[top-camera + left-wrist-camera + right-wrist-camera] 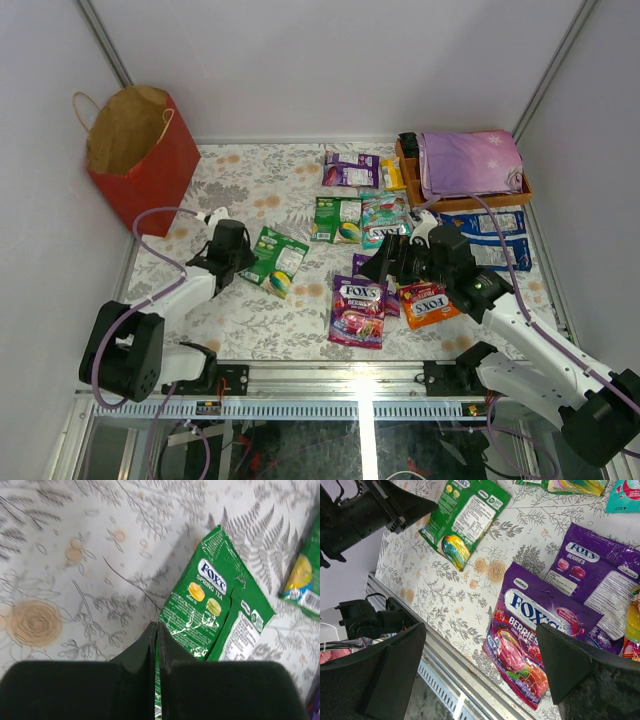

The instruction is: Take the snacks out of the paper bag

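Note:
The red paper bag [145, 160] stands open at the far left. Several snack packets lie on the floral table. My left gripper [238, 262] [156, 627] is shut on the near edge of a green FOX'S Spring Tea packet [277, 260] [210, 605]; a green sliver shows between the fingers. My right gripper [385, 262] [480, 630] is open and empty, well above a purple FOX'S Berries packet [358, 310] [530, 615]. A second purple packet [590, 575] lies beside it. The green packet also shows in the right wrist view [465, 517].
An orange packet [425, 303], teal [385, 215], green [337, 220] and purple [350, 168] packets and two blue-and-white packs [495, 228] lie mid-right. A wooden tray [524, 188] holds a purple cloth [470, 162] at the back right. White walls enclose the table.

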{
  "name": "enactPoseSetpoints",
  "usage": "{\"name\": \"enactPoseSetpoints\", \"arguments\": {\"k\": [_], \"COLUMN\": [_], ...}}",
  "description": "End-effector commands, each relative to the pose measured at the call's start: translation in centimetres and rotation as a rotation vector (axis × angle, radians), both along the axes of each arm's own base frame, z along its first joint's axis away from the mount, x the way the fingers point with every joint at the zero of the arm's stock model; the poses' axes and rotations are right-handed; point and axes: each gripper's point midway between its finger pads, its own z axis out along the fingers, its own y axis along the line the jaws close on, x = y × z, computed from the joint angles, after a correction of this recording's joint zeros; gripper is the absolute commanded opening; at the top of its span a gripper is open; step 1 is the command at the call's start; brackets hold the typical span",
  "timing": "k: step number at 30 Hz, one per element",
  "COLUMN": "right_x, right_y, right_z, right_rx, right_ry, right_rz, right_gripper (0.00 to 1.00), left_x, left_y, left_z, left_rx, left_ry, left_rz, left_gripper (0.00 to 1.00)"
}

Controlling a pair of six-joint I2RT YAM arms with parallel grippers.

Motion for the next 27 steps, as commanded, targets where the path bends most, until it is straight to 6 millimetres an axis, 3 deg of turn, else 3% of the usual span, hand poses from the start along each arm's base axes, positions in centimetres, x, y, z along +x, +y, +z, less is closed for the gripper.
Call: {"name": "enactPoseSetpoints", "arguments": {"k": [1, 9, 17, 27], "right_x": [0.4, 0.6, 0.7, 1.3], "right_y": [0.1, 0.3, 0.3, 0.4], "right_z": [1.9, 1.7, 1.6, 1.6], "right_rx": [0.019, 0.02, 0.017, 0.003], "right_ry": [-0.063, -0.062, -0.061, -0.075], "right_rz": [0.011, 0.012, 0.013, 0.004], "right_gripper": [0.99, 0.99, 0.99, 0.99], "left_x": [2.9, 4.8, 7.7, 9.9], "left_y": [2.6, 3.8, 2.0, 2.5], "left_z": [2.7, 4.0, 1.6, 0.1], "left_rx": [0.056, 0.059, -0.051, -0.182], "left_ry": [-0.082, -0.12, -0.105, -0.112], "left_rz": [0.135, 0.191, 0.231, 0.47], "left_gripper": [0.0, 0.0, 0.0, 0.0]}}
